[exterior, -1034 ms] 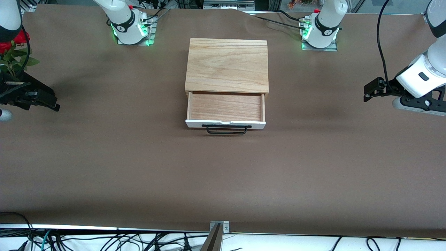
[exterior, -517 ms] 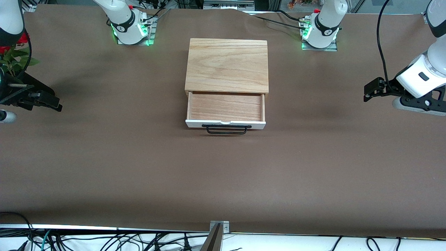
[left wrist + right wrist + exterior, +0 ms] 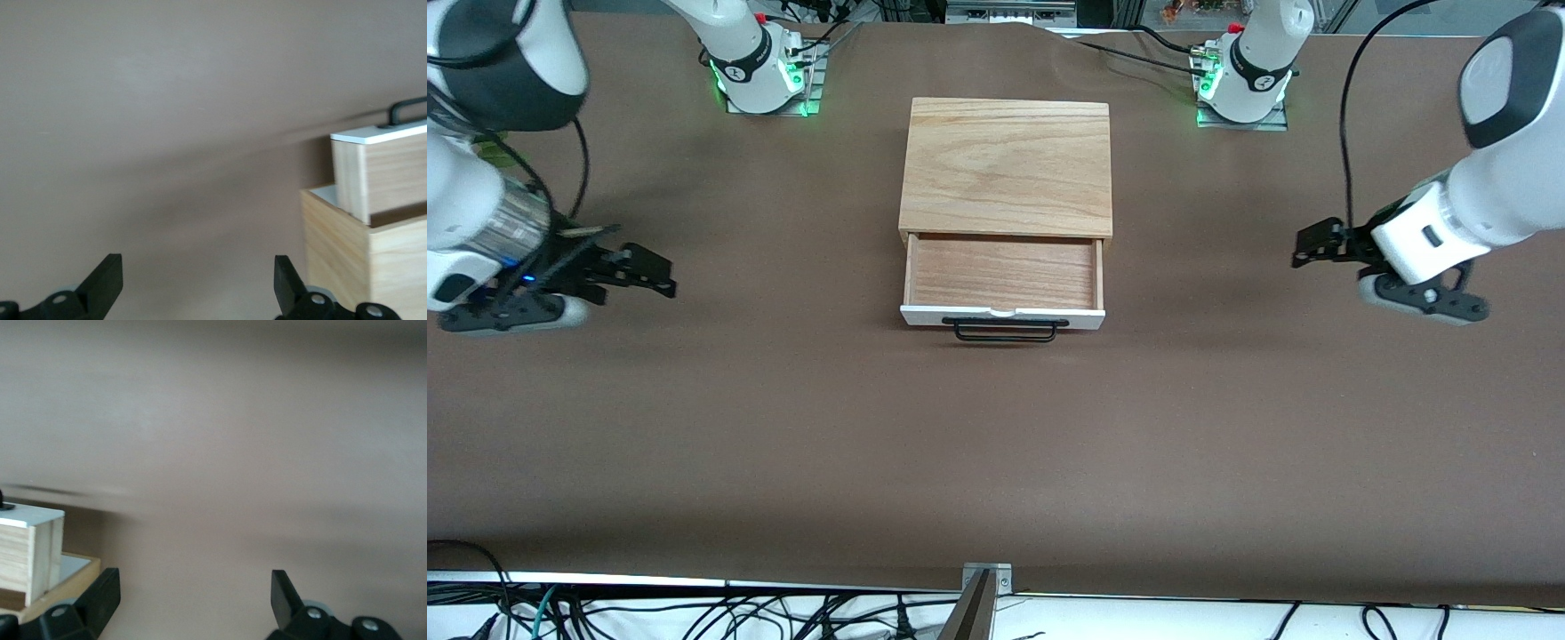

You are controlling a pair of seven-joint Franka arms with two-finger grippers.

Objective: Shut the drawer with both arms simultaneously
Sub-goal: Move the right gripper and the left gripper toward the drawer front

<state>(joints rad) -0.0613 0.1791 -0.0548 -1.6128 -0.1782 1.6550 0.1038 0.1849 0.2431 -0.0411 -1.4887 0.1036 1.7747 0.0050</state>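
Drawer [image 3: 1003, 274] stood pulled out of its box [image 3: 1007, 166], mid-table.
My left end effector [image 3: 1312, 244] and right end effector [image 3: 654, 272] hung over the table [image 3: 996, 444] on either side of the drawer, well apart from it, fingers spread.

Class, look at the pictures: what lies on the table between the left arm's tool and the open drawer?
Nothing: the front view shows only bare brown table between the left tool and the drawer.
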